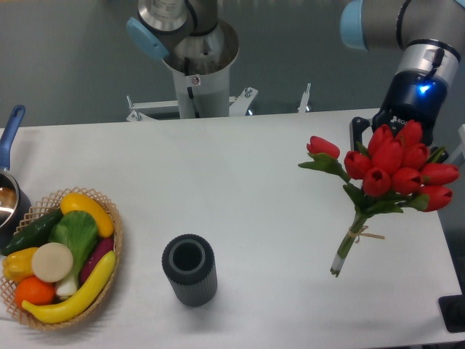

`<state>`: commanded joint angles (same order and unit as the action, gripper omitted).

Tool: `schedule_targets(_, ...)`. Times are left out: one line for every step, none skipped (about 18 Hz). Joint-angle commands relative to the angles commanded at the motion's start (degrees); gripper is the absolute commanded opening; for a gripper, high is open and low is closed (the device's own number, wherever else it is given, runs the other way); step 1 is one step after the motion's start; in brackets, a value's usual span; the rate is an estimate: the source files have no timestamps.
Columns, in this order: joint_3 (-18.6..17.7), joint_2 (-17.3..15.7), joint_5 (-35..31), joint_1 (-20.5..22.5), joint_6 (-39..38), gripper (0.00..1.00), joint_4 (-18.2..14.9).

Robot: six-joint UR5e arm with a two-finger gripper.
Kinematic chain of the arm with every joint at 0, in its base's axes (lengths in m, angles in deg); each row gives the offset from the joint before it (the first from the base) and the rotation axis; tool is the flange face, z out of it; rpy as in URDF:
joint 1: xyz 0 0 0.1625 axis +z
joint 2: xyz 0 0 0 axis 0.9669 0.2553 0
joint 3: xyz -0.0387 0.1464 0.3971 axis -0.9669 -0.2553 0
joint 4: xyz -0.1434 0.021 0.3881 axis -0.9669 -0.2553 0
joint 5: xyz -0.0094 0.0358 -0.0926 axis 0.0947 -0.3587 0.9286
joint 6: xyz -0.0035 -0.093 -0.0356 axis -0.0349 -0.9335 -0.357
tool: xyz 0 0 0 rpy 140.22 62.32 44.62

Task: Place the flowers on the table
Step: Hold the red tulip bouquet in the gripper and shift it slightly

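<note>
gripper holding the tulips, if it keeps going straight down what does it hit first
Most likely the bare table. The gripper, mostly hidden behind the flowers, seems to point mostly sideways, with nothing else visible below. The stem ends would probably touch first; depth is unclear.

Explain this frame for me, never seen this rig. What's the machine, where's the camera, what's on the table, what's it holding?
One fixed camera looks down at the table from the front. The grey and blue machine is a single robot arm: its base column stands behind the table, and its jointed links reach in at the top right. At its end is the gripper, mostly hidden behind the flowers, a tied bunch of red tulips. The bunch appears to be held up by its heads, tilted, stems pointing down towards the table. Whether the stem tip touches the table is unclear. Also on the table: an empty dark ribbed vase, upright, and a wicker basket of vegetables at the left. A blue-handled pot sits at the left edge.
</note>
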<state>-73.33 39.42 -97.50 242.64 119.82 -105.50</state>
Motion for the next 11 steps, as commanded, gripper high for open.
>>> schedule_targets(-0.2, 0.0, 0.0, 0.0, -0.2, 0.38, 0.0)
schedule_targets(-0.4, -0.1, 0.0, -0.1, -0.2, 0.38, -0.1)
schedule_targets(-0.6, -0.1, -0.1, 0.0, -0.2, 0.39, -0.1)
schedule_targets(-0.6, -0.1, -0.2, 0.1, -0.3, 0.39, -0.2)
schedule_targets(-0.7, -0.3, -0.4, 0.3, -0.3, 0.39, -0.3)
schedule_targets(-1.0, -0.9, -1.5, 0.9, -0.3, 0.39, -0.3)
schedule_targets(-1.4, -1.4, -3.1, 1.2, -0.3, 0.39, -0.3)
schedule_targets(-1.8, -2.1, -5.1, 1.2, -0.2, 0.39, -0.3)
schedule_targets(-1.9, -2.7, -7.2, 1.1, -0.1, 0.39, -0.3)
schedule_targets(-2.0, -3.3, -9.5, 1.1, -0.1, 0.39, -0.3)
schedule_targets(-2.0, -3.8, -12.0, 0.9, -0.1, 0.39, -0.4)
